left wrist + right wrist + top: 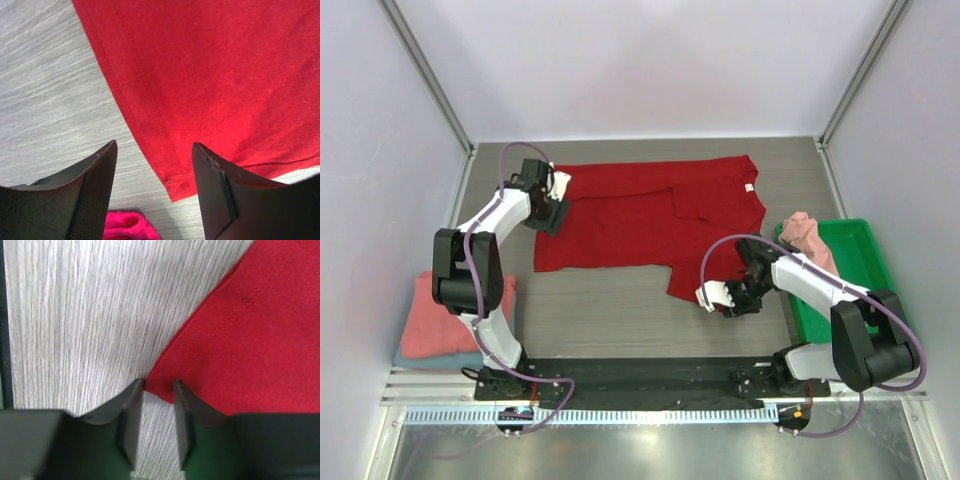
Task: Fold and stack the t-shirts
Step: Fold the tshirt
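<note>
A deep red t-shirt (pixel 640 215) lies on the table with its far side folded in. My left gripper (pixel 553 218) is open at its left edge; in the left wrist view (pixel 154 145) a hemmed corner of the red shirt (pixel 175 182) lies on the table between the wide-apart fingers. My right gripper (pixel 730 298) is at the shirt's near right corner; in the right wrist view (pixel 157 381) its fingers stand a little apart, with the cloth's corner (pixel 160 387) at their tips. A salmon-pink shirt (pixel 808 236) lies bunched in the green tray (pixel 865 262).
A folded salmon-pink shirt (pixel 438 315) lies on a pale blue-grey one (pixel 450 360) at the near left. A bit of bright pink cloth (pixel 125 225) shows at the bottom of the left wrist view. Walls enclose the table on three sides.
</note>
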Controlling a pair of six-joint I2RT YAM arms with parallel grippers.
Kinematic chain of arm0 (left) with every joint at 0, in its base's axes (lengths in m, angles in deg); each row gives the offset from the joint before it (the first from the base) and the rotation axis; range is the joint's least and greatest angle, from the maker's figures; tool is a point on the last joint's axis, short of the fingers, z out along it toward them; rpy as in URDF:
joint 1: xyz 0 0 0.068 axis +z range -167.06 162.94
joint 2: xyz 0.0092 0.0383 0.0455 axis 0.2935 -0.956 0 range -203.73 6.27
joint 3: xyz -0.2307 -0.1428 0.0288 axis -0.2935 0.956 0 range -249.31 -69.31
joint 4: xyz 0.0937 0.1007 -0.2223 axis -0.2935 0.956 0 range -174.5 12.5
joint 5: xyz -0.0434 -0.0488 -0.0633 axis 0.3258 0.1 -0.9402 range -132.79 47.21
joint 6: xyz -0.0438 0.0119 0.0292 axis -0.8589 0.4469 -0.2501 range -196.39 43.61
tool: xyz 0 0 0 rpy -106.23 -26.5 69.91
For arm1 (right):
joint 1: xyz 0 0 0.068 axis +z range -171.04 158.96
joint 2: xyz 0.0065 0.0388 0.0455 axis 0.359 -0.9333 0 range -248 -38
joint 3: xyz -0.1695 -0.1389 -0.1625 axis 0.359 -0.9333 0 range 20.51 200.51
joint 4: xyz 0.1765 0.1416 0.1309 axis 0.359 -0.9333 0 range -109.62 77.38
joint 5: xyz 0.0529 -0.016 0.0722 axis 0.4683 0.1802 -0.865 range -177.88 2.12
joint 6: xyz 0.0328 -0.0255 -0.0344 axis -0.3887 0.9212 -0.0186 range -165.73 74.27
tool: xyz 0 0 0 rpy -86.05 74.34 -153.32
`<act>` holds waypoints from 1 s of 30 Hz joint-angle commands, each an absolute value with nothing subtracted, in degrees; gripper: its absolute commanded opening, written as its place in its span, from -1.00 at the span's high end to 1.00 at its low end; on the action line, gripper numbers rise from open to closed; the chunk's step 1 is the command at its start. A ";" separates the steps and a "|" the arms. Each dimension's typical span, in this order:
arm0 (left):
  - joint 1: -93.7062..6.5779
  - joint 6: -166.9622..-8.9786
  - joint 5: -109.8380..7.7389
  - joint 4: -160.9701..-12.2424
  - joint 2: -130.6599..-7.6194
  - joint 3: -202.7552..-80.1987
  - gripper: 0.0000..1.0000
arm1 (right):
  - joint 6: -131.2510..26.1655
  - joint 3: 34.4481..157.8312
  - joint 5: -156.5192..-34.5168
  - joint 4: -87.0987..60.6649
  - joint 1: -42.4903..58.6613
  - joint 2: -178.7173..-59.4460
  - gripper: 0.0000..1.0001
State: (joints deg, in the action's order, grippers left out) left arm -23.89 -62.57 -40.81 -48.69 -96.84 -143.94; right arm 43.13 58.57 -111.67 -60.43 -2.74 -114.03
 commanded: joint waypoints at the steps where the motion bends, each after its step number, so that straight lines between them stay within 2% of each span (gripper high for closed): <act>1: -22.17 -65.22 -41.29 -46.98 -95.42 -145.42 -0.26 | 44.80 58.56 -110.12 -59.99 -2.23 -114.82 0.31; 2: -21.21 -66.27 -42.08 -46.02 -95.07 -145.60 -0.26 | 44.63 58.65 -109.59 -60.17 -2.15 -114.90 0.55; 5: -20.06 -69.27 -44.63 -41.45 -94.02 -145.07 -0.29 | 43.05 58.74 -108.80 -60.08 -2.14 -114.56 0.94; 6: -19.88 -69.18 -45.50 -37.43 -94.28 -145.33 -0.23 | 42.69 58.74 -108.79 -59.82 -2.14 -113.60 0.97; 7: -19.79 -69.27 -46.03 -34.78 -96.28 -146.55 -0.16 | 41.47 58.65 -108.88 -59.73 -2.14 -112.89 0.98; 8: -19.09 -69.27 -46.91 -32.49 -97.35 -147.17 0.01 | 40.94 58.65 -109.14 -59.30 -2.14 -112.27 0.97; 11: -17.33 -69.54 -51.92 -28.43 -99.64 -146.83 0.03 | 38.47 58.56 -109.50 -58.59 -2.06 -110.95 0.97; 25: -17.33 -66.90 -48.50 -32.38 -102.54 -143.05 0.06 | 34.17 60.05 -108.09 -56.57 -0.04 -112.53 0.97; 30: -17.33 -66.81 -48.68 -31.86 -104.47 -143.75 0.24 | 33.99 60.41 -107.48 -56.57 0.14 -112.36 0.97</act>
State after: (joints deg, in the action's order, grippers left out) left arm -17.56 -67.81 -48.35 -31.53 -103.73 -143.33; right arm 34.89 58.63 -108.00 -57.37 -0.14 -112.41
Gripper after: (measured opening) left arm 0.400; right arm 0.039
